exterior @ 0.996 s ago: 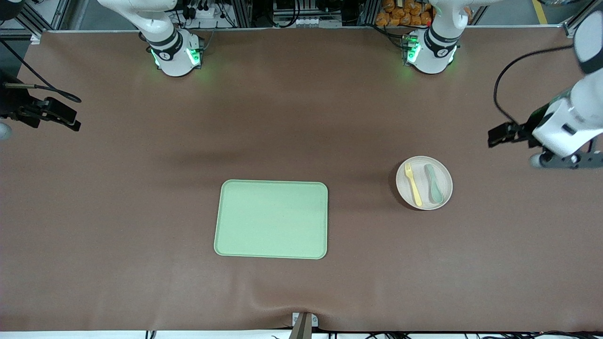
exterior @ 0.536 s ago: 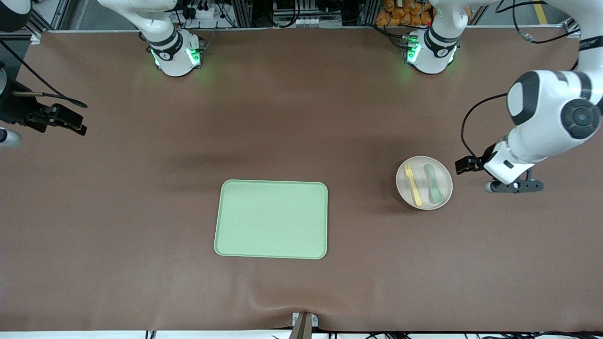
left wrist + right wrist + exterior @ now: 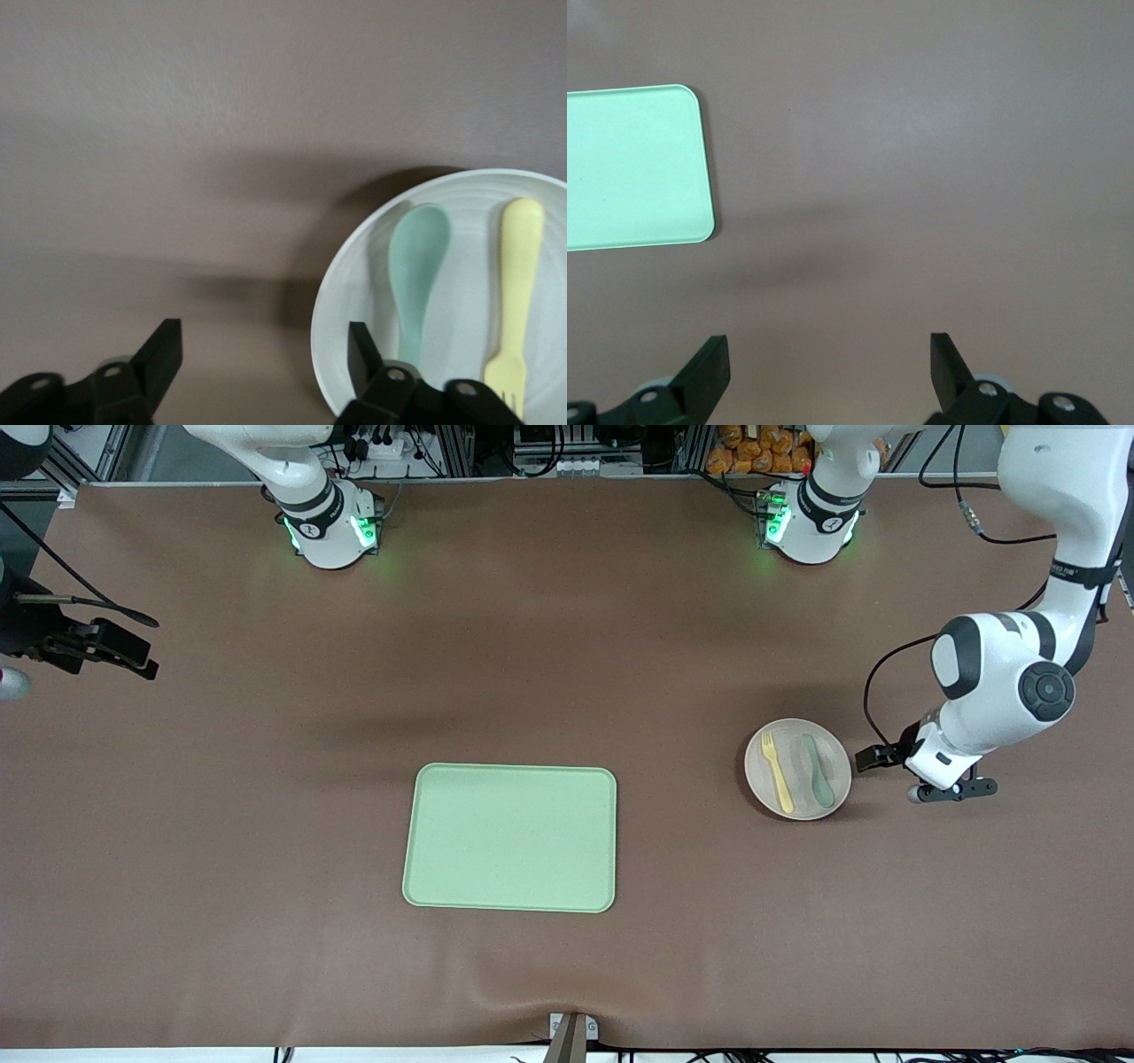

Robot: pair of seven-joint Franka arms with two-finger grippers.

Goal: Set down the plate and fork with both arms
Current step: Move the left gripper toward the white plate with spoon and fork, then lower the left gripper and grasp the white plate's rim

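Note:
The pale plate [image 3: 796, 802] lies on the table toward the left arm's end, with the yellow fork [image 3: 778, 772] and a grey-green spoon [image 3: 817, 769] on it. My left gripper [image 3: 950, 790] is open and empty, over the table just beside the plate at the left arm's end. In the left wrist view the left gripper [image 3: 263, 350] has one fingertip [image 3: 361, 347] at the plate's rim [image 3: 332, 301], beside the spoon [image 3: 416, 266] and fork [image 3: 516, 283]. My right gripper [image 3: 11, 682] is open and empty over bare table at the right arm's end, as the right wrist view [image 3: 828, 363] shows.
A rectangular light-green tray [image 3: 509, 837] lies mid-table, nearer the front camera than the arm bases; its corner shows in the right wrist view [image 3: 629, 168]. The brown mat covers the whole table.
My left arm has swung in from the table's end and come down beside the plate. The right gripper shifted only slightly. Plate, fork and spoon have not moved.

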